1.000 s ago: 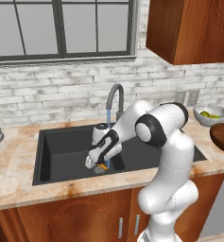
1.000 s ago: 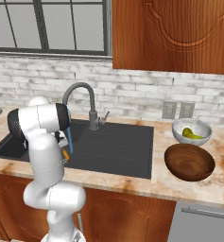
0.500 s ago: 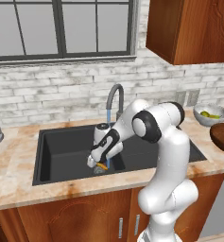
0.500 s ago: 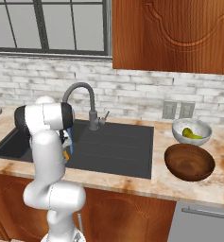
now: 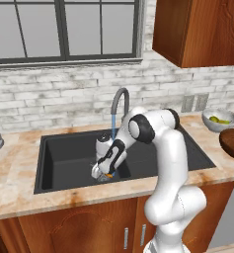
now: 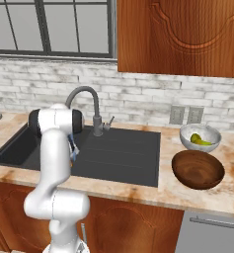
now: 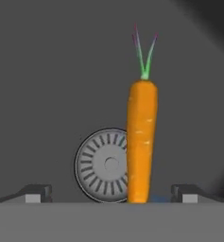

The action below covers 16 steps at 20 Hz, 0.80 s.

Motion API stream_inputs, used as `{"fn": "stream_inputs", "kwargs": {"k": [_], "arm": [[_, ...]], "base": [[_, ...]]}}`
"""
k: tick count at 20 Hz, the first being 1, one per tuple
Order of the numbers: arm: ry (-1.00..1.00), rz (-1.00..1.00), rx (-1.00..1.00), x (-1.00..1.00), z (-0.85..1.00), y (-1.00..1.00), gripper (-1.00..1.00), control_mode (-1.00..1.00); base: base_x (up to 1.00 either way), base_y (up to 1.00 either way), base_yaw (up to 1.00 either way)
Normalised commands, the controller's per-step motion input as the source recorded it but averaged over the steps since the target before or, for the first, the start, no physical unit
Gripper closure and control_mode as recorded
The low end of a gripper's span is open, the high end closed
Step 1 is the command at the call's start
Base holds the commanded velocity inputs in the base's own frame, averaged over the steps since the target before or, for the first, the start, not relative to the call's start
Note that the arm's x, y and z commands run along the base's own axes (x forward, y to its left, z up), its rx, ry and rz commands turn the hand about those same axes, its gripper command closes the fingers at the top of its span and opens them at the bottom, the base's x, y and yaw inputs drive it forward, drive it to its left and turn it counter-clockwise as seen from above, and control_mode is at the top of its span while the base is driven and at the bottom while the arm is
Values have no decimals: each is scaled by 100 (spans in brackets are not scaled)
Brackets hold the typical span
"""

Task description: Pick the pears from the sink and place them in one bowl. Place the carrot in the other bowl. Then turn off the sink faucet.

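With the end effector [image 7: 111, 194] spread wide over the carrot [image 7: 142, 142] by the drain [image 7: 104, 165], closing squarely across its middle seemed best.

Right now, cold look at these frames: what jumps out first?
The white arm bent down into the black sink, its pincer open over the orange carrot, which lies across the edge of the round steel drain. Next, the blue stream running from the gooseneck faucet. Off on the counter, past the sink's drainboard end, the grey bowl already holds yellow-green pears, beside the dark wooden bowl.
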Motion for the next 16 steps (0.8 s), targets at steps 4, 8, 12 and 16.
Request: {"fn": "stream_inputs", "kwargs": {"k": [4, 8, 12, 16], "arm": [[0, 0, -2, 93, -43, 7, -100, -100], [0, 0, -4, 96, -45, 1, -100, -100], [0, 0, -6, 52, -52, 0, -100, -100], [1, 0, -1, -11, -47, 0, -100, -100]], "base": [[0, 0, 0], [0, 0, 0], [0, 0, 0], [0, 0, 0]]}}
